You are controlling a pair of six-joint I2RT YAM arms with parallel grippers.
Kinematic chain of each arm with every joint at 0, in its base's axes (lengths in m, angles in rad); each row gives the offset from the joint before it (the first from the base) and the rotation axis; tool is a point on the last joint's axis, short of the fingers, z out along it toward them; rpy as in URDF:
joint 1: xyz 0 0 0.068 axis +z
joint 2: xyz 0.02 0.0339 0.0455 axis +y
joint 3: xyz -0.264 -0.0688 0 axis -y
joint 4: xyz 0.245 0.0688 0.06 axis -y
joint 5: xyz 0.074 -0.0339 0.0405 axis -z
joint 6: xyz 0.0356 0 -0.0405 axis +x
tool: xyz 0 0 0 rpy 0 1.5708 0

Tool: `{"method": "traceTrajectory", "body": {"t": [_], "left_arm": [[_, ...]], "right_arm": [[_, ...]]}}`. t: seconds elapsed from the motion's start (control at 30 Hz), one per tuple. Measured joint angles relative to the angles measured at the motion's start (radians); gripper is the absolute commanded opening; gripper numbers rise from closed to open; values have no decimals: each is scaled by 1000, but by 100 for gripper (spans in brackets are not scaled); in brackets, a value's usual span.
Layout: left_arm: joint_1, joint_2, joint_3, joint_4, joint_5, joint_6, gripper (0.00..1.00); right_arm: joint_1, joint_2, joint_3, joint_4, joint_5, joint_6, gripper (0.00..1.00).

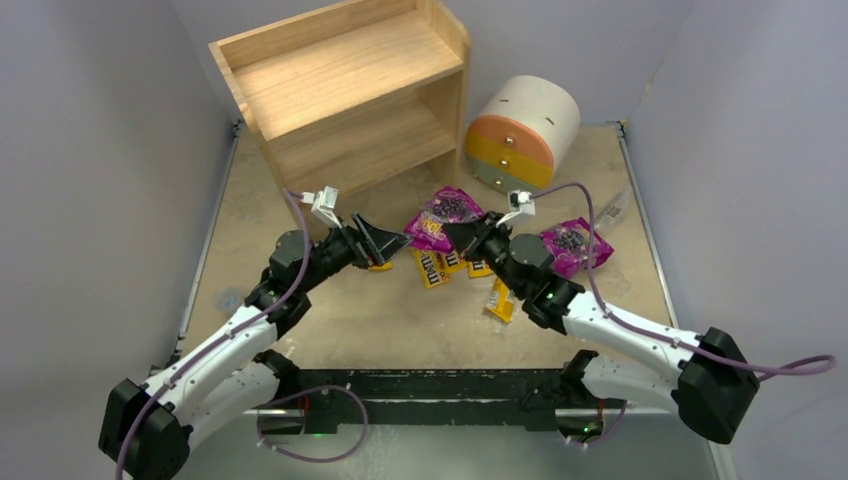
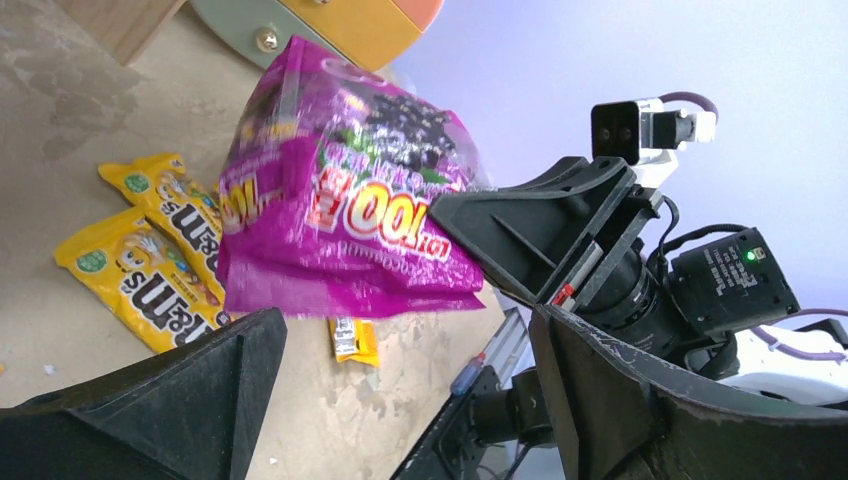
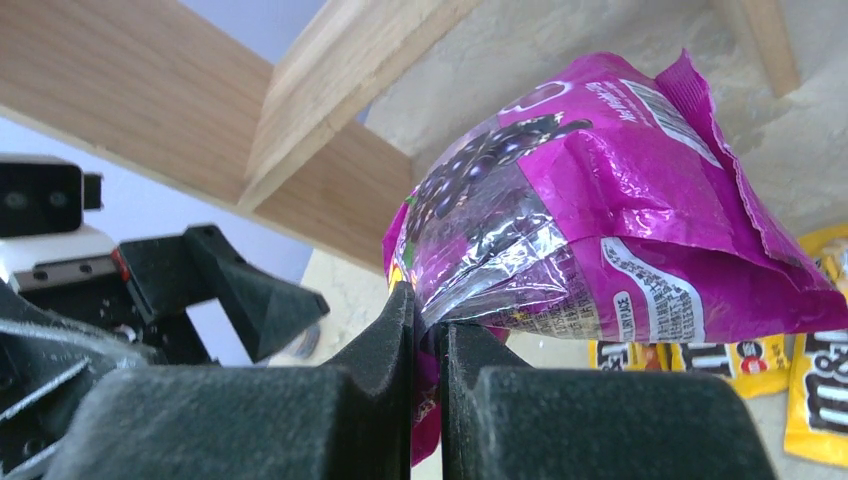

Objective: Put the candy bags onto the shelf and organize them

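"Where was the purple bag point(image 1: 443, 214)?"
"In the air over the yellow packets point(image 1: 432, 266), in front of the shelf point(image 1: 350, 95). The right gripper point(image 3: 428, 320) pinched its edge tight. The left gripper point(image 1: 385, 242) gaped wide, empty."
"What next?"
"Best to carry it level and slide it in gently, I think. Its long side ran across the table point(image 1: 400, 330), picture up."

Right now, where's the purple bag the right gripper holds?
In the top view the held purple bag hangs mid-table in the right gripper, before the shelf, above the yellow packets, left of the other purple bag.
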Motion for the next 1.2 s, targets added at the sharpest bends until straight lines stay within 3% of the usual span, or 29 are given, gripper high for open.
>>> {"method": "traceTrajectory", "body": {"t": [0.37,0.63,0.77,0.9,1.0,1.07,1.1,1.2], "left_arm": [[-6,63,-6,66,-20,-122,100],[-31,97,-19,188,-70,-197,100],[-38,120,-19,236,-100,-204,95],[-42,172,-19,264,-107,-218,75],[-46,205,-19,281,-106,-218,42],[-52,215,-16,303,-102,-216,9],[-57,217,-14,312,-98,-216,0],[-69,214,-6,331,-82,-192,0]], "right_arm": [[-1,72,77,196,30,-40,0],[-1,105,77,268,-37,54,0],[-1,163,77,317,-101,119,0],[0,213,77,364,-142,166,0],[0,206,64,372,-144,177,0],[0,187,52,356,-141,174,2],[0,172,46,337,-138,171,5],[-1,136,37,287,-140,168,19]]}}
